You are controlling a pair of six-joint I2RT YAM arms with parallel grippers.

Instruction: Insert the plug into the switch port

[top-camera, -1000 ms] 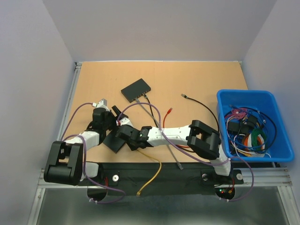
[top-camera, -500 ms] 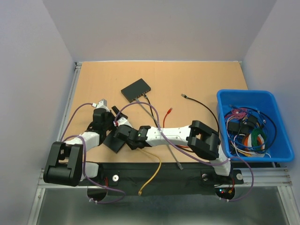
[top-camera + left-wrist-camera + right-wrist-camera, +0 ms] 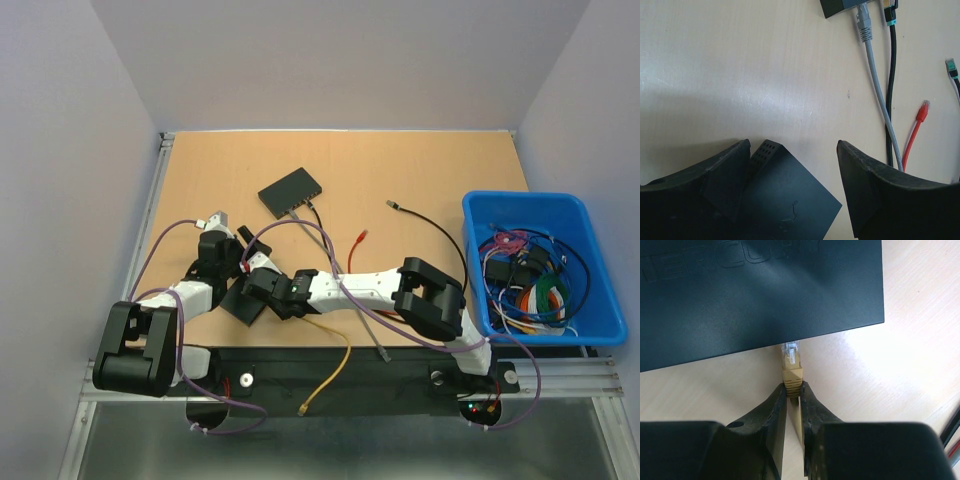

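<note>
Yellow plug (image 3: 791,356) is clenched at its boot by the right pincer (image 3: 793,390). Its clear tip points at the edge of the black switch (image 3: 755,290), which lies on the near left of the tabletop (image 3: 855,370). The tip seems to touch that edge, though the overhang hides whether it has entered a port. Held low and straight, it can likely slide in along the tabletop. The left pincer (image 3: 792,152) stands released, fingers either side of a switch corner, probably to brace it. Bare tabletop flanks the plug; the grey cable (image 3: 880,100) lies farther off.
</note>
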